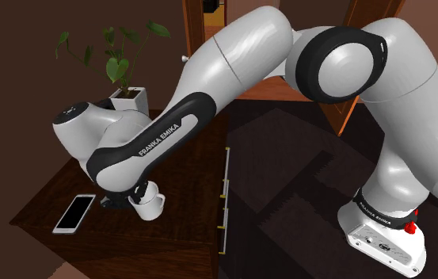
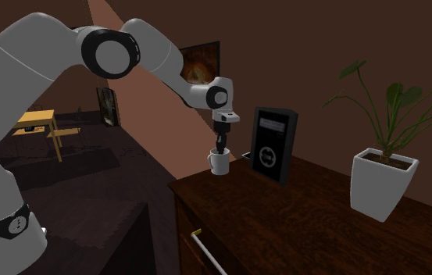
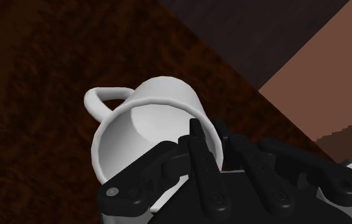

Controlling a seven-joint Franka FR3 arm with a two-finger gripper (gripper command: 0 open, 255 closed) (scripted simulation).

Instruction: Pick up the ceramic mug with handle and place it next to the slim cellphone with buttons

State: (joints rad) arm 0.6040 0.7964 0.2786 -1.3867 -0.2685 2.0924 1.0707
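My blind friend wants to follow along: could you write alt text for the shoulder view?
A white robot arm reaches down to a dark wooden tabletop, its black hand clasping the rim of a white mug. A phone lies flat close by, not touching it; a potted plant stands behind.

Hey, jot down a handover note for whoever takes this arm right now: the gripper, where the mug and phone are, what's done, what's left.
The gripper is shut on the white mug, with one finger inside the rim and one outside.
The mug is upright over the dark wooden cabinet top, just to the shoulder view's right of the phone and apart from it. I cannot tell whether it rests on the wood.
Done: mug grasped and near the phone.
Left: set it beside the phone, open, withdraw.
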